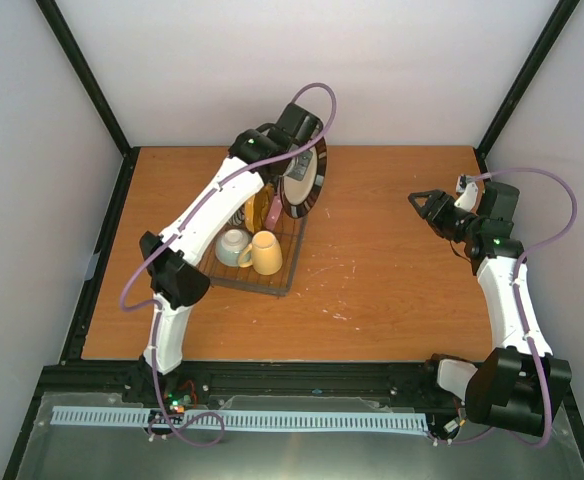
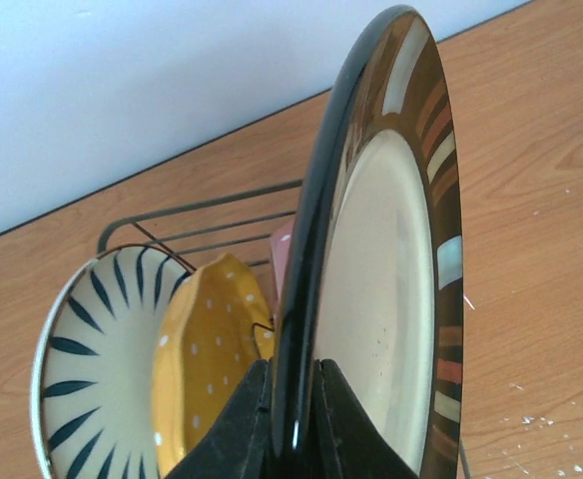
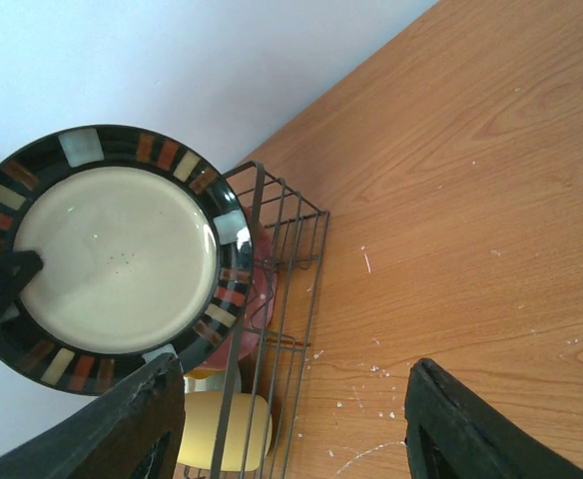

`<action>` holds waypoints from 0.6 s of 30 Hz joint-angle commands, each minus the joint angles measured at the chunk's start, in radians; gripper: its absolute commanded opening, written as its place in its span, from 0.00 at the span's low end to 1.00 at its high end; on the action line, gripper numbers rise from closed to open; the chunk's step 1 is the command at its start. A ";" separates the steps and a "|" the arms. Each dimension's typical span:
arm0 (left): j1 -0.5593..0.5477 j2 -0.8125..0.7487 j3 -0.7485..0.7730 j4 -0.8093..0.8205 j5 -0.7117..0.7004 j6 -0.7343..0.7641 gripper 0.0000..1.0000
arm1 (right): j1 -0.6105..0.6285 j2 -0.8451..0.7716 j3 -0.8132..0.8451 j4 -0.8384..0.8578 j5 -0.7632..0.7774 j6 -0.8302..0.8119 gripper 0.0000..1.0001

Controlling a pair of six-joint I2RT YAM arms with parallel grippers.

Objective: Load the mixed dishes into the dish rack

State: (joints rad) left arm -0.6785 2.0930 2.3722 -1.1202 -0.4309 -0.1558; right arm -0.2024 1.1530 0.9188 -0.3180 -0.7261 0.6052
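Observation:
The dark wire dish rack [image 1: 290, 262] stands left of the table's middle. My left gripper [image 2: 291, 399] is shut on the rim of the dark-rimmed beige plate [image 2: 391, 299], which it holds on edge over the rack's far end [image 1: 302, 180]. Behind that plate, a striped white plate [image 2: 92, 359], a yellow scalloped plate [image 2: 207, 349] and a pink plate [image 2: 282, 244] stand upright in the rack. A pale bowl [image 1: 232, 247] and a yellow mug [image 1: 265, 253] sit at the rack's near end. My right gripper [image 1: 422, 205] hovers open and holds nothing, well to the right of the rack.
The rack's right-hand side wires [image 3: 282, 299] face my right gripper [image 3: 291, 429], with the mug [image 3: 227, 429] behind them. Bare wooden tabletop [image 1: 392, 280] with white scuffs lies between rack and right arm. White walls and a black frame enclose the table.

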 commanded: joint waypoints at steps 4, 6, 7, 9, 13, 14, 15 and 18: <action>0.016 -0.082 0.048 0.023 -0.135 0.049 0.01 | -0.003 0.002 0.015 0.010 -0.017 -0.010 0.60; 0.016 -0.077 0.045 0.010 -0.151 0.049 0.01 | -0.003 0.002 0.018 0.007 -0.018 -0.011 0.60; 0.016 -0.074 0.045 0.002 -0.168 0.050 0.01 | -0.002 0.002 0.018 0.007 -0.018 -0.012 0.60; 0.016 -0.075 0.028 -0.007 -0.197 0.050 0.01 | -0.003 0.002 0.021 0.002 -0.018 -0.014 0.60; 0.016 -0.078 0.009 -0.029 -0.242 0.040 0.01 | -0.002 0.001 0.023 -0.001 -0.019 -0.014 0.59; 0.016 -0.078 0.003 -0.033 -0.252 0.038 0.01 | -0.003 0.001 0.022 -0.001 -0.020 -0.015 0.59; 0.016 -0.076 -0.001 -0.039 -0.260 0.036 0.01 | -0.003 0.001 0.023 -0.001 -0.021 -0.015 0.59; 0.017 -0.068 -0.008 -0.050 -0.261 0.025 0.01 | -0.003 -0.004 0.023 -0.004 -0.020 -0.020 0.59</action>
State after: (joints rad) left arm -0.6685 2.0747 2.3444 -1.1992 -0.6071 -0.1280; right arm -0.2024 1.1530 0.9188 -0.3183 -0.7376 0.6048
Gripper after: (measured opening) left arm 0.084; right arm 0.595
